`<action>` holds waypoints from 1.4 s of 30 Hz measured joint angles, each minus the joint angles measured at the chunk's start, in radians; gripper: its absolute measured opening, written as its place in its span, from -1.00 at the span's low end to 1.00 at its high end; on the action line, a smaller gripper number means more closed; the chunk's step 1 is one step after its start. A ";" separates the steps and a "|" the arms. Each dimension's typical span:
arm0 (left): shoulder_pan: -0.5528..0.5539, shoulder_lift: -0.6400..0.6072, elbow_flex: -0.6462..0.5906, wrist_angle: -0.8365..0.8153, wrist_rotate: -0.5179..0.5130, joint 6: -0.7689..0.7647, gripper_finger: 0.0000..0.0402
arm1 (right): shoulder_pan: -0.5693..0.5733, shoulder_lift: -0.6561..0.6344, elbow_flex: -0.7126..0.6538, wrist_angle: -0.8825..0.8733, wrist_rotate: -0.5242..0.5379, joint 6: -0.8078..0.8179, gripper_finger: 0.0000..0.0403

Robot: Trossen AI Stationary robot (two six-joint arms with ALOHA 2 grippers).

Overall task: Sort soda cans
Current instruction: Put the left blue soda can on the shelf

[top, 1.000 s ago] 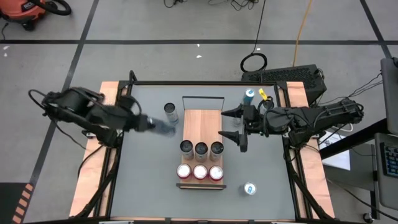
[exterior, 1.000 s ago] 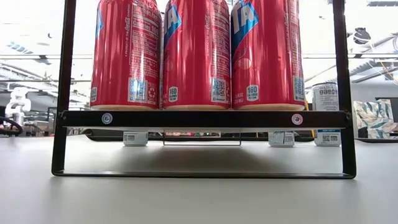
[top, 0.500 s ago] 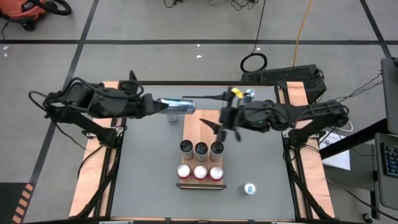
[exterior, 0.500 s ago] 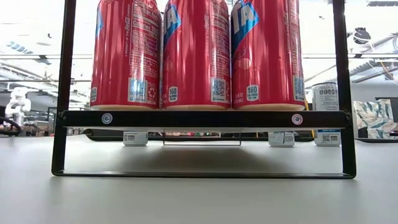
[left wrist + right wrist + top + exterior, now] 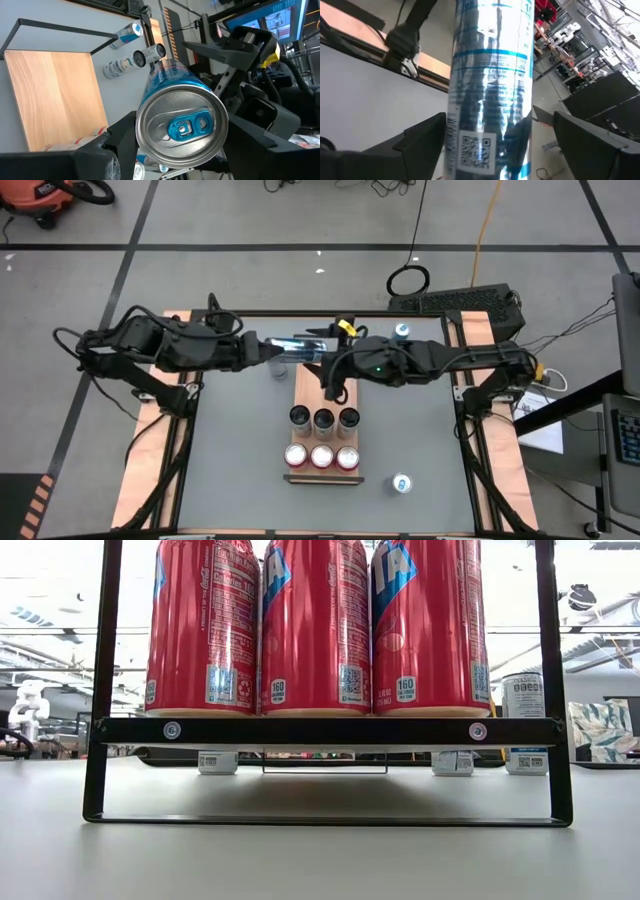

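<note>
My left gripper [image 5: 275,350] is shut on a slim blue soda can [image 5: 295,346], held level above the far end of the wooden rack [image 5: 322,380]. My right gripper [image 5: 325,370] is open. Its fingers [image 5: 420,135] stand on either side of the can's free end [image 5: 490,90], with gaps showing. Three silver-grey cans [image 5: 323,418] and three red cans [image 5: 321,456] stand upright on the rack's near part; the red ones [image 5: 320,630] fill the low view. My left gripper pinches the blue can's side wall near its top end [image 5: 150,120] between its two fingers. The fingers come level from the table's left and lie along the can. The can is lifted clear, lying level, with its tabbed top [image 5: 182,125] toward my wrist.
A silver-grey can [image 5: 276,369] stands on the table under my left arm. A blue can [image 5: 401,330] stands near the far right corner, another [image 5: 401,483] near the front right. The rack's black frame [image 5: 325,338] rises at its far end.
My left gripper has risen and swung toward the rack, tipping the blue can further over. My right gripper has moved toward the table's left, rolled, and come around the can's free end, staying open.
</note>
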 joint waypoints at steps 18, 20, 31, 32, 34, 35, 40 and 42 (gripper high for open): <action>0.001 0.004 0.000 0.009 -0.020 0.050 0.17 | -0.002 0.001 0.001 -0.030 0.004 -0.020 -0.15; 0.000 0.006 0.000 0.013 -0.029 0.094 0.27 | -0.002 0.001 0.001 -0.033 0.004 0.000 -0.15; -0.001 -0.017 0.000 0.060 -0.137 0.213 0.86 | -0.002 -0.026 0.001 -0.093 -0.013 0.176 -0.15; -0.001 -0.022 0.000 0.069 -0.150 0.246 0.88 | -0.002 -0.035 0.001 -0.105 -0.030 0.203 -0.15; -0.001 -0.031 0.000 0.104 -0.177 0.323 0.89 | -0.009 -0.055 0.001 -0.126 -0.081 0.271 -0.15; -0.001 -0.035 0.000 0.120 -0.191 0.367 0.89 | -0.015 -0.067 0.001 -0.137 -0.113 0.310 -0.15; -0.001 -0.058 0.000 0.248 -0.238 0.682 0.89 | -0.056 -0.114 0.001 -0.193 -0.319 0.509 -0.16; -0.001 -0.060 0.000 0.291 -0.254 0.804 0.89 | -0.081 -0.134 0.001 -0.202 -0.415 0.575 -0.16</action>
